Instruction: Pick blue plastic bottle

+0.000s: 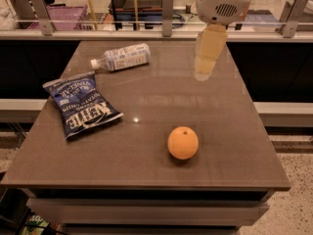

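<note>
The blue plastic bottle [120, 57] lies on its side at the far left of the brown table [234, 131], white cap pointing left. It is clear with a pale blue-and-white label. My gripper [204, 73] hangs from the white arm at the top of the view, above the far right part of the table. It is well to the right of the bottle and apart from it, and holds nothing that I can see.
A dark blue chip bag [81, 105] lies at the left of the table, in front of the bottle. An orange [183, 142] sits near the front middle. A rail with metal posts [167, 6] runs behind the table's far edge.
</note>
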Robot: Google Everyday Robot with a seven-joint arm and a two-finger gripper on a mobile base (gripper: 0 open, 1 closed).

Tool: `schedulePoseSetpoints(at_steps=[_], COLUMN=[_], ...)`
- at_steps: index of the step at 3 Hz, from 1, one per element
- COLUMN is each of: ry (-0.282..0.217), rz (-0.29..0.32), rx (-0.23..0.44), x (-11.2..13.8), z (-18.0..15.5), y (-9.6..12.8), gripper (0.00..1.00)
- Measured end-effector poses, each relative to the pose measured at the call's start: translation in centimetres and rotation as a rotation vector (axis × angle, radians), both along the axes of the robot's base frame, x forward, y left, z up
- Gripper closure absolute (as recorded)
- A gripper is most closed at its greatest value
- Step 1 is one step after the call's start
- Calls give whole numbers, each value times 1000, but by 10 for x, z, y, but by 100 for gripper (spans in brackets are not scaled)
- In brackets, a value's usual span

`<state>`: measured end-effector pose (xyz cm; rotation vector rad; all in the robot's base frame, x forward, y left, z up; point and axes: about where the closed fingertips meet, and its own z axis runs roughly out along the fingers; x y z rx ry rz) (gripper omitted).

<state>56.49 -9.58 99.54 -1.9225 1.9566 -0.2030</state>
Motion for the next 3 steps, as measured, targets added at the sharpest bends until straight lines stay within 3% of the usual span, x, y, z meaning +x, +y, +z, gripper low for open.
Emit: schedulePoseSetpoints(at_steps=[1,2,3], ry=[-16,-28,-28], rz=[31,106,106], rx=[13,15,15], x=[13,25,25], z=[-4,-5,-5], y=[17,40,40], gripper=[0,0,0])
